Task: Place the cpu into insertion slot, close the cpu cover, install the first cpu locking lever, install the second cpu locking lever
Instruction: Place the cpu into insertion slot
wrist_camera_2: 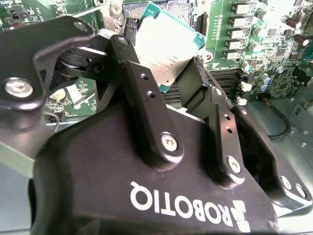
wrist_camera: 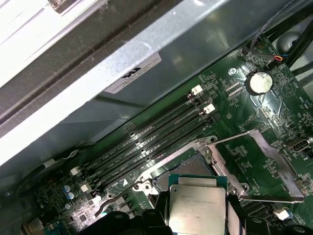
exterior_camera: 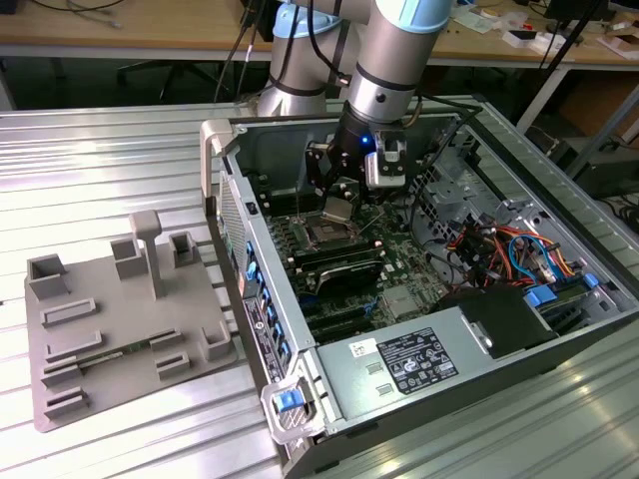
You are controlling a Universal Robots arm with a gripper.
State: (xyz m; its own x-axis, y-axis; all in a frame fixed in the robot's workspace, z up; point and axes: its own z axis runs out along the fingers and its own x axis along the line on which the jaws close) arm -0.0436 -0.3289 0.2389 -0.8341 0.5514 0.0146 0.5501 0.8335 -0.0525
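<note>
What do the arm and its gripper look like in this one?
The arm is silver-grey tubing with light-blue joint caps. The gripper is black with white lettering; its fingers are black linkage bars with silver screws. A blue light glows at the wrist.

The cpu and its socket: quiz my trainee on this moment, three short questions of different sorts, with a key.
1. True or false: the cpu already lies flat in the insertion slot.
2. The cpu cover is: A) shut over the slot, B) swung open beside it, C) taken off the board.
3. Fill in: the gripper has its fingers shut on the ____.
Key: 1 false, it is held tilted above the slot; 2 B; 3 cpu.
</note>
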